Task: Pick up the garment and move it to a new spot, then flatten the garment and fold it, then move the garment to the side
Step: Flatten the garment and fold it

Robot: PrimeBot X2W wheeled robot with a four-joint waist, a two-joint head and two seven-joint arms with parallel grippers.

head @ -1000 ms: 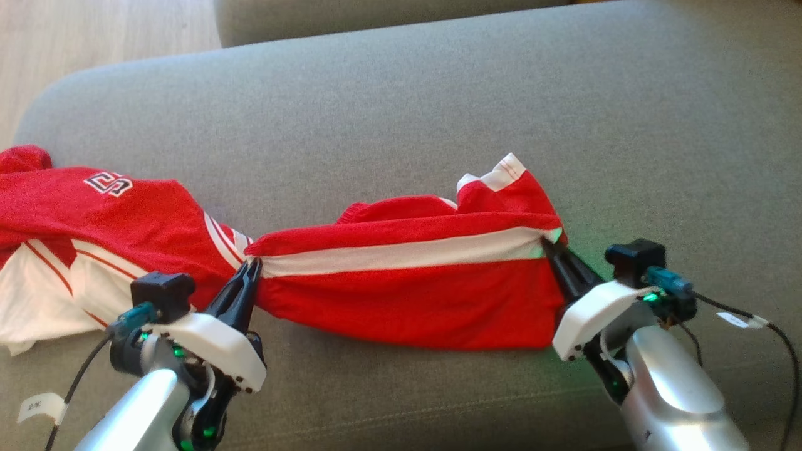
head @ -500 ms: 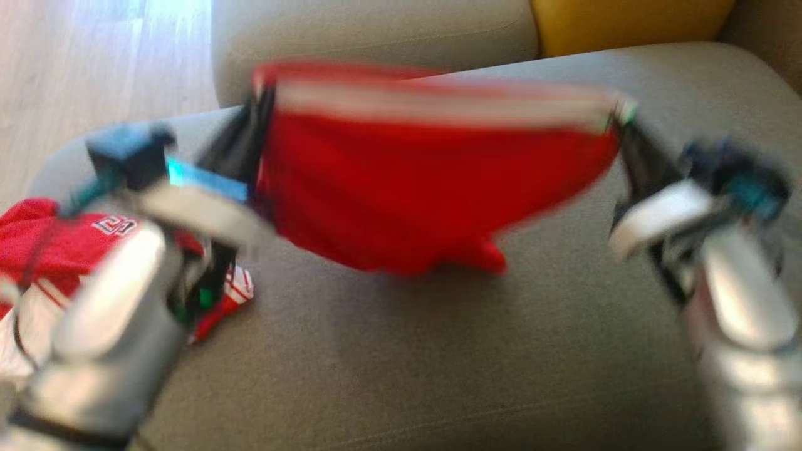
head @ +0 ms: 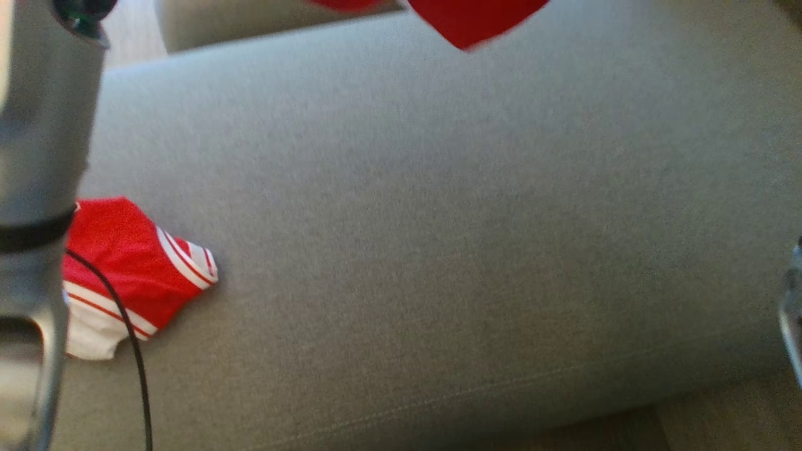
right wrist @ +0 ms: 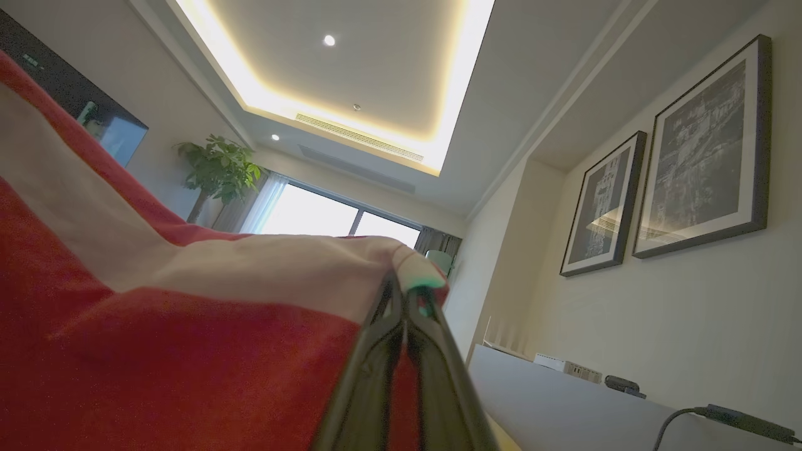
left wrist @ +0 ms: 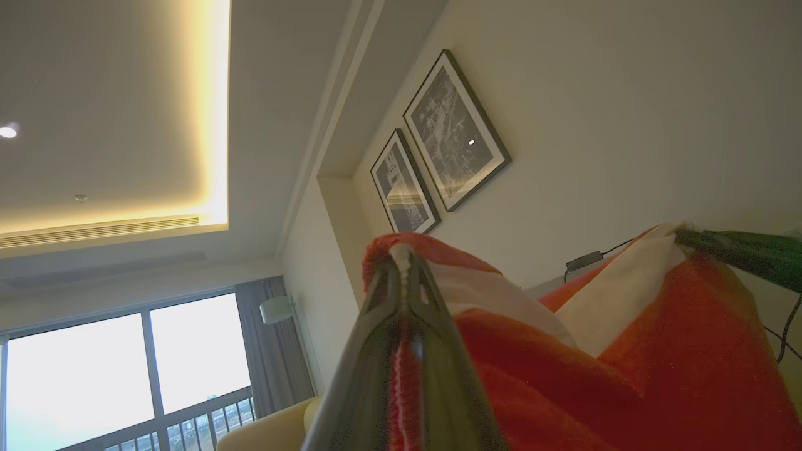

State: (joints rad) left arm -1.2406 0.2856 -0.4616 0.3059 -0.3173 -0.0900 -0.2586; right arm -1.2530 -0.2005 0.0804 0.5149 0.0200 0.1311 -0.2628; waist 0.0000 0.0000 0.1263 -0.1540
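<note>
- Grey sofa cushion (head: 438,219) spreads across the head view. A red tip of the garment (head: 467,22) hangs in at the top edge, clear of the fabric. I judge it is held high for carrying to a new spot.
- At the left, a second red-and-white piece (head: 135,275) lies on the cushion, partly behind the pale left forearm (head: 37,156) and a dark cable (head: 135,351). It shows stripes but no legible writing.
- Left wrist view: the left gripper (left wrist: 401,254) points toward the ceiling, clamped on the garment's red-and-white edge. The right gripper (left wrist: 689,237) pinches the far corner, so the cloth spans between them, probably to spread it. Two framed prints (left wrist: 438,163) carry no readable text.
- Right wrist view: the right gripper (right wrist: 410,285) is pinched tight on the white band, with red cloth draping to the left. A plant (right wrist: 219,166) stands beyond; no labels can be read.
</note>
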